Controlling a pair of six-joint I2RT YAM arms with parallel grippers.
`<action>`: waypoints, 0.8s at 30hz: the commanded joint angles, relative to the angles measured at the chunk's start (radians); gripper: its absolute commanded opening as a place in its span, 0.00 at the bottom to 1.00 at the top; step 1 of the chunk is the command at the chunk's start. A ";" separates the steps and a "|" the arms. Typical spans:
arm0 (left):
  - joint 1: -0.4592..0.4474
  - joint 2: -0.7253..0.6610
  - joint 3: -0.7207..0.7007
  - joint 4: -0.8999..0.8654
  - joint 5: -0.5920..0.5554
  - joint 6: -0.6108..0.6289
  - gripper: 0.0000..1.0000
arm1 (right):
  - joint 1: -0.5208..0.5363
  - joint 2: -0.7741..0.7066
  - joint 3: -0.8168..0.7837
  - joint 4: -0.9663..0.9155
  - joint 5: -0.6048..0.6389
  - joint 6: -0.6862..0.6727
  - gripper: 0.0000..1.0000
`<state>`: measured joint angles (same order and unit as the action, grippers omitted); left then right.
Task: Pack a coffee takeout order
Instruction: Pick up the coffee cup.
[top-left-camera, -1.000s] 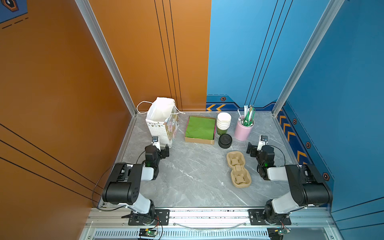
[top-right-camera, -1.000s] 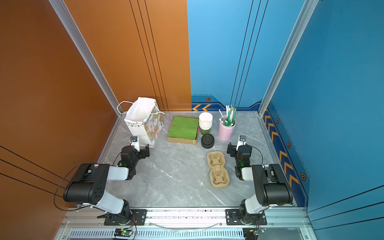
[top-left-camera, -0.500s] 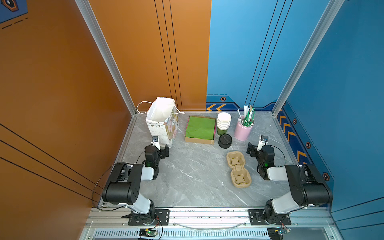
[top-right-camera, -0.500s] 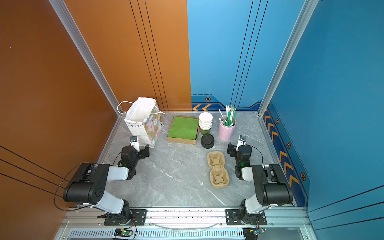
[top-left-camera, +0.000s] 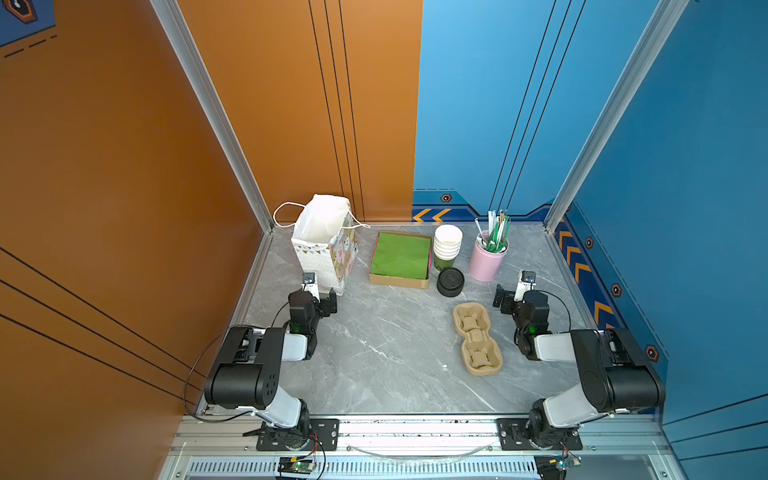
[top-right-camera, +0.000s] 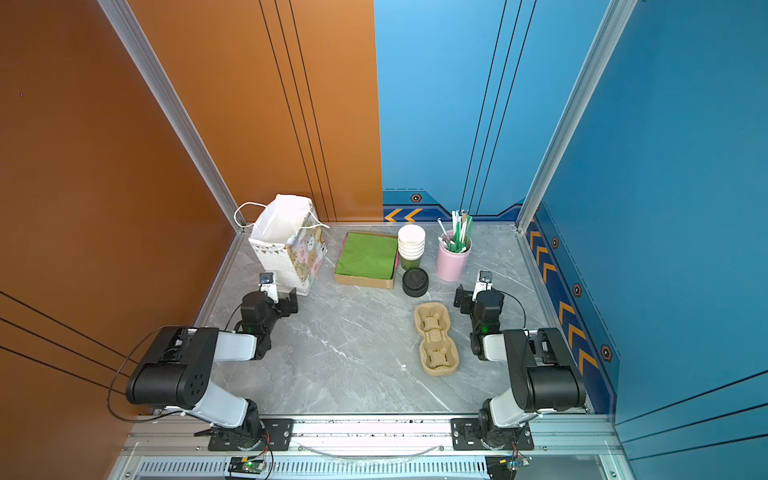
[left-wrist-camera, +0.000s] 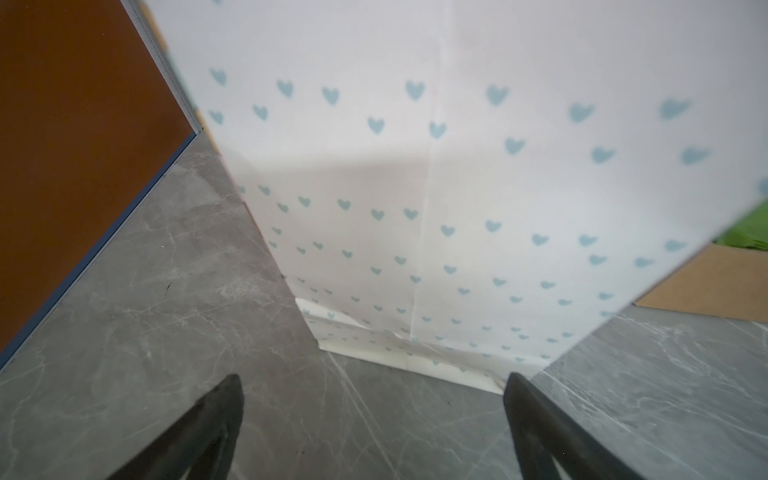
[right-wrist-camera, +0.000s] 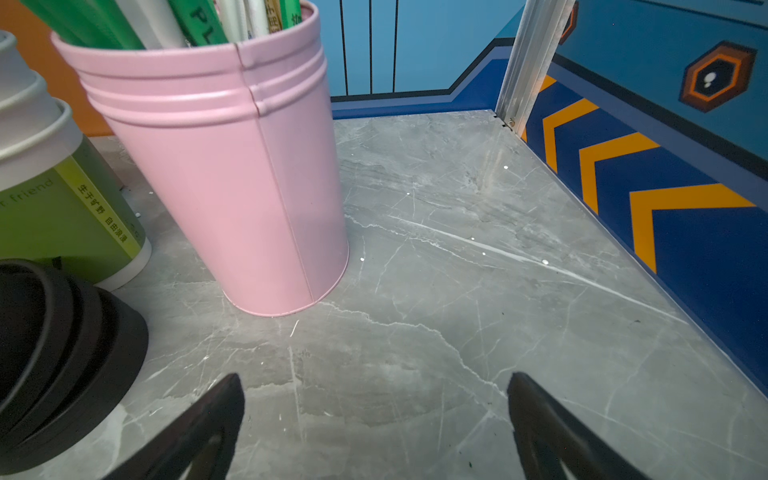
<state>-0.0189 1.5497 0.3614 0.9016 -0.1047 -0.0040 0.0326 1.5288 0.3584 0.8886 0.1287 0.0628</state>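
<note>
Nothing of the order is judged to have been packed yet. The paper cups (top-left-camera: 447, 244) are nested in a stack at the back of the desk (top-left-camera: 374, 357), just beside the pink tin (top-left-camera: 486, 262) of straws. The black lids (top-left-camera: 450, 282) are piled just in front of the cups, and the green napkins (top-left-camera: 401, 254) are laid in a shallow cardboard tray (top-left-camera: 398, 281) at their side. The paper bag (top-left-camera: 328, 249) is stood upright with its mouth open near the left arm, presumably so that items can be lowered in from above. The pulp carrier (top-left-camera: 477, 338) is laid flat near the right arm, both wells empty. The left gripper (left-wrist-camera: 374, 384) is held low with its jaws spread apart and nothing between them, faced at the bag's heart-printed side. The right gripper (right-wrist-camera: 374, 382) is likewise parted and empty, pointed at bare desk beside the tin. The inside floor of the bag cannot be seen in any view. The cups and lids cannot be counted with certainty. The lettering on the lowest cup is cut off in the right wrist view, and only a sliver of the napkins is shown past the bag's edge in the left wrist view.
</note>
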 joint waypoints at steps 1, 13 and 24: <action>-0.010 -0.080 -0.007 -0.003 -0.097 -0.001 0.98 | 0.009 -0.090 0.054 -0.138 0.042 -0.001 1.00; -0.162 -0.713 0.154 -0.749 -0.173 -0.199 0.99 | 0.105 -0.660 0.323 -0.842 0.110 0.009 1.00; -0.216 -0.756 0.442 -1.193 0.422 -0.104 0.98 | 0.415 -0.383 0.947 -1.468 0.083 -0.143 1.00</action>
<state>-0.2096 0.7727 0.7589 -0.0803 0.0933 -0.1692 0.3843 1.0302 1.2156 -0.3077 0.2123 -0.0135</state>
